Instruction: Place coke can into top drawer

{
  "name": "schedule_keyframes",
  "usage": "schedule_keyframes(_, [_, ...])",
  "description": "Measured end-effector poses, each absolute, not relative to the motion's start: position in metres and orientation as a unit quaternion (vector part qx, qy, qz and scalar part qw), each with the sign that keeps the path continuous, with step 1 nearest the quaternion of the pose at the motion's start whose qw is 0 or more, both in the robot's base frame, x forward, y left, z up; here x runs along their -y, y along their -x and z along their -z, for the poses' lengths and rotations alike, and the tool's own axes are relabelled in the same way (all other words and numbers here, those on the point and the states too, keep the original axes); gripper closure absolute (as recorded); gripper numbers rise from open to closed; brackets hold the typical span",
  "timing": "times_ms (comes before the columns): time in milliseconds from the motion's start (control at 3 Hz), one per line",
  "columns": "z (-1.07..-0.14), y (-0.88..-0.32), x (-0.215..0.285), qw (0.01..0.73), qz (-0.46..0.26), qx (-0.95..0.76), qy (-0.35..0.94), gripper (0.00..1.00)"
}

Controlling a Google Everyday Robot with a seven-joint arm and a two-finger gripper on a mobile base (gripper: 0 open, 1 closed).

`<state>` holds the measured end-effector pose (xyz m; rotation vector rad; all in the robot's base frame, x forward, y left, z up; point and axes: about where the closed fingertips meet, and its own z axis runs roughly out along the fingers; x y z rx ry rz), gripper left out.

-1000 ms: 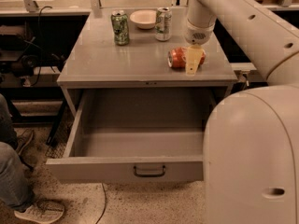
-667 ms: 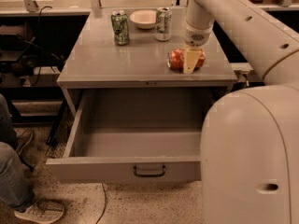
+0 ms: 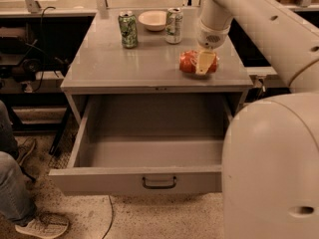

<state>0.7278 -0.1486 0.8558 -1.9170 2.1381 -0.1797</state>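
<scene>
The coke can (image 3: 189,62) is red-orange and lies on its side on the grey cabinet top, near its right front corner. My gripper (image 3: 205,63) comes down from the white arm directly onto the can and covers its middle. The can rests on the top surface. The top drawer (image 3: 134,179) is pulled wide open below, with a flat grey front panel and a small dark handle (image 3: 159,184). Its inside looks empty.
A green can (image 3: 128,29), a white bowl (image 3: 153,20) and a white-green can (image 3: 174,25) stand at the back of the cabinet top. My white robot body (image 3: 271,168) fills the lower right. A person's leg and shoe (image 3: 35,224) are at the lower left.
Almost nothing has moved. My gripper stays at the coke can, and the can lies in the same spot on the cabinet top.
</scene>
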Motion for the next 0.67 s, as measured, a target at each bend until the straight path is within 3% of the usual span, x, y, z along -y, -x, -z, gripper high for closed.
schedule_keyframes(333, [-0.879,-0.695,0.159,0.142,0.052,-0.743,0.651,1.0])
schedule_keyframes(667, [-0.898,-0.601,0.162,0.119,-0.002,-0.773,0.623,1.0])
